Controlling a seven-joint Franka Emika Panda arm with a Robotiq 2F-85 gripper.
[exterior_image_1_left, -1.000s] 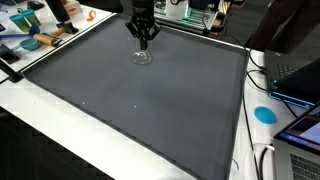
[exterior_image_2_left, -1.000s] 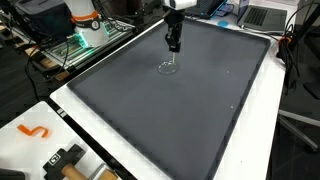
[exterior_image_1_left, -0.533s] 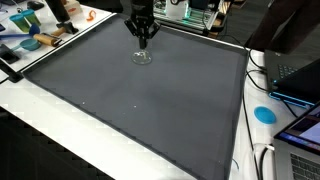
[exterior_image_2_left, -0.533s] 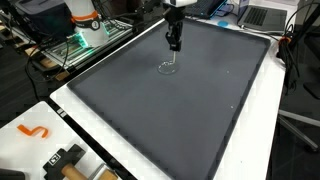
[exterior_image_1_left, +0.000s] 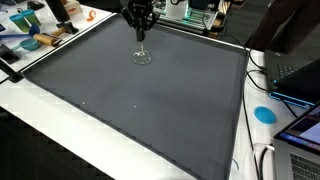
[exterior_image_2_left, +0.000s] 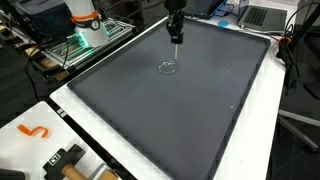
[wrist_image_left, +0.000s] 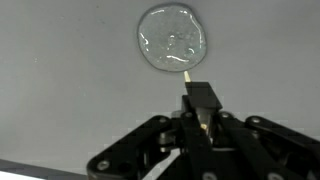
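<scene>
Beside the tabletop (exterior_image_2_left: 110, 142), an orange hook (exterior_image_2_left: 35, 131) lies on a separate white table, well apart from the work. A dark grey mat (exterior_image_2_left: 180, 110) covers most of the tabletop beyond it.

Toward the far edge of the mat, in both exterior views, a clear disc (exterior_image_1_left: 142, 58) lies flat; the wrist view shows it round and glossy, with nothing beside it.

Above the disc, the fingers (wrist_image_left: 207, 93) are clamped together on a thin pale stick (wrist_image_left: 189, 76), which points down out of them. In the wrist view the stick's tip sits at the rim of the disc, on the side nearer the fingers. In an exterior view the fingers (exterior_image_2_left: 175, 30) hang clear above the disc, so the tip appears raised off it; contact cannot be confirmed.

Recommended handling, as a judgement:
- Maintain a firm clamp. The stick is slender and could pivot between the pads under side load.
- Hold the stick upright, and make any vertical travel straight and slow.
- Aim inside the rim rather than at it. The disc looks light and smooth and may slide on the mat if pushed at its edge.
</scene>
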